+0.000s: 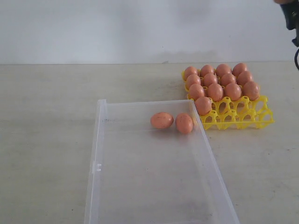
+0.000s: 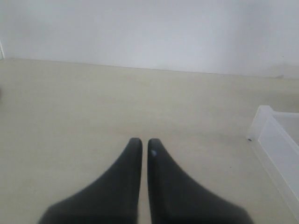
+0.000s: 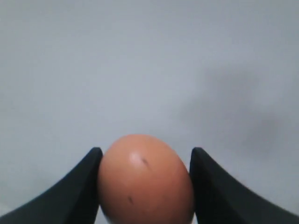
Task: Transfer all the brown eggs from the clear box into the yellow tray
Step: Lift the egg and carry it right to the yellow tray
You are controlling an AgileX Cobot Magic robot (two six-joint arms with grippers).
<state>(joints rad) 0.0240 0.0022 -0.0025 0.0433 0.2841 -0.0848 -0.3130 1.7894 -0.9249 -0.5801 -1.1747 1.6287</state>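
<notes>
Two brown eggs (image 1: 161, 120) (image 1: 184, 123) lie side by side at the far end of the clear box (image 1: 96, 154). Several more brown eggs (image 1: 215, 91) fill the back rows of the yellow tray (image 1: 243, 116), just right of the box; its front cups are empty. My right gripper (image 3: 145, 154) is shut on a speckled brown egg (image 3: 145, 186), held up against the pale wall. Only a dark piece of the right arm (image 1: 292, 18) shows, at the exterior view's top right corner. My left gripper (image 2: 145, 142) is shut with nothing in it, well above the table.
A corner of the clear box (image 2: 275, 135) shows in the left wrist view, off to one side of the fingers. The beige table (image 1: 46, 116) runs back to a white wall (image 1: 140, 28).
</notes>
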